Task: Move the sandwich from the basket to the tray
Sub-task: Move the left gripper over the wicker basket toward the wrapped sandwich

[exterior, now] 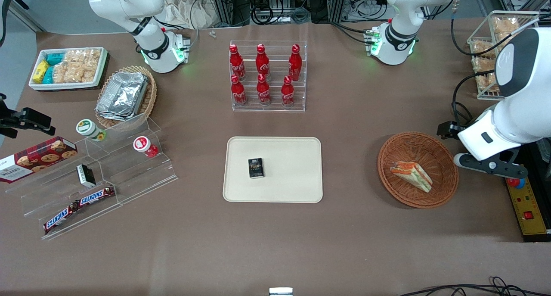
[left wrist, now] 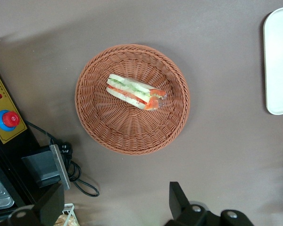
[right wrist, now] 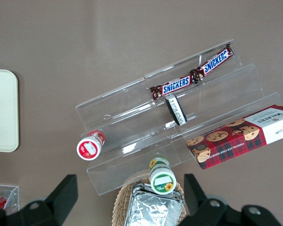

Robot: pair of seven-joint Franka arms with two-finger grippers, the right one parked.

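While the sandwich (left wrist: 134,91) is lying untouched in the basket (left wrist: 132,136), the gripper (left wrist: 118,207) is hovering above the table just beside it, fingers spread wide, holding nothing; next it needs lowering over the wrapped wedge showing pale bread with orange and green filling, then carrying it to the tray (exterior: 292,184)

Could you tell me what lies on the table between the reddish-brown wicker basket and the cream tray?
Nothing: in the front view, only bare brown tabletop separates the reddish-brown wicker basket from the cream rectangular tray. The open gripper hangs above, beside the basket.
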